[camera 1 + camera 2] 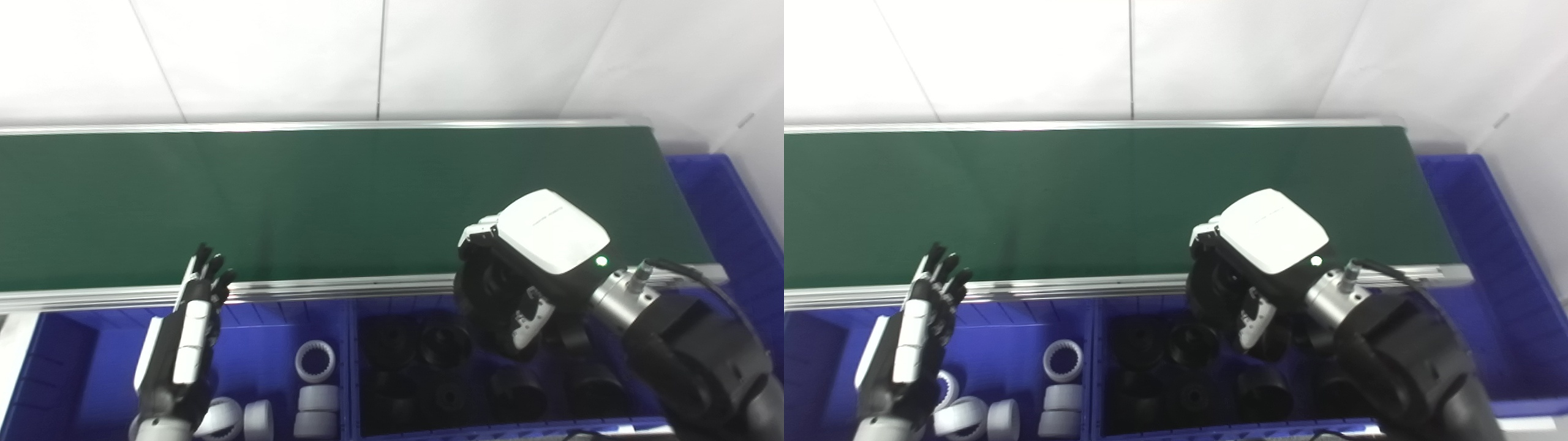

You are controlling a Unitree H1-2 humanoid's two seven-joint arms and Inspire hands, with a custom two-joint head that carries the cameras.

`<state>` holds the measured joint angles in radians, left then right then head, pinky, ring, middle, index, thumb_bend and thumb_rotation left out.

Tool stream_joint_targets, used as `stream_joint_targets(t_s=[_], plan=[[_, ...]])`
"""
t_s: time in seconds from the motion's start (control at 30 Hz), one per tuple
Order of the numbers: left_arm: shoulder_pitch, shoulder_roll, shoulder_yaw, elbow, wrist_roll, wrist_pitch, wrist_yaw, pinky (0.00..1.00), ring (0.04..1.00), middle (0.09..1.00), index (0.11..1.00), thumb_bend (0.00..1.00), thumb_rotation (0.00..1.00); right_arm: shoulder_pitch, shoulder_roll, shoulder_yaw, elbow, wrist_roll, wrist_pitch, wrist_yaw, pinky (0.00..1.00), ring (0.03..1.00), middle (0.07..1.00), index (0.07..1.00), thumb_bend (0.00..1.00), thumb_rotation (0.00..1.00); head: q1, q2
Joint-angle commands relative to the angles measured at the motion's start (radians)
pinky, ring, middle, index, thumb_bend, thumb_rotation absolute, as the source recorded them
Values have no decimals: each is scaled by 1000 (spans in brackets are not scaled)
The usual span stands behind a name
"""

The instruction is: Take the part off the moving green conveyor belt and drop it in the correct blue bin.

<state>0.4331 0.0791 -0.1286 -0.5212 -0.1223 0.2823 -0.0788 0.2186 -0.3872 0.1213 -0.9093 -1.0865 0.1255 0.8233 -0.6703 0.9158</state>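
Over the black-parts bin (pixel 367 380), my right hand (pixel 508 306) is hovering, fingers curling around a black part (pixel 1222 285); the drop is straight below. Left hand (pixel 184 343) is idling released.

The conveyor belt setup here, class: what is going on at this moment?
A humanoid robot is sorting parts off a green conveyor belt, which shows no part right now. Its right hand is curled over the bin of black parts, apparently holding a black part, though dark on dark makes that hard to confirm. Its left hand waits open, fingers up, above the bin of white parts.
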Motion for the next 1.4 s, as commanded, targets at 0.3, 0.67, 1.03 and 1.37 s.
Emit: stream_joint_targets(t_s=[0.3,0.67,1.03,1.37], plan=[[-48,40,42,-40,-18,75,-23,940,920,967,1000,578,869,236,180,-14,121,-184,-138,-395,156,277,486,494,519,0,-13,23],[-48,44,26,-41,16,67,-30,916,895,953,1000,625,858,247,170,-20,238,-201,-150,-523,156,218,472,487,524,0,39,13],[-27,26,-2,-52,60,41,-23,862,882,945,1000,614,864,202,180,18,266,-437,-133,-310,605,636,692,657,774,521,71,10],[-6,2,-9,-78,69,54,-22,857,873,938,1000,580,870,205,212,25,254,-490,-137,-165,857,834,856,831,1000,859,87,13]])
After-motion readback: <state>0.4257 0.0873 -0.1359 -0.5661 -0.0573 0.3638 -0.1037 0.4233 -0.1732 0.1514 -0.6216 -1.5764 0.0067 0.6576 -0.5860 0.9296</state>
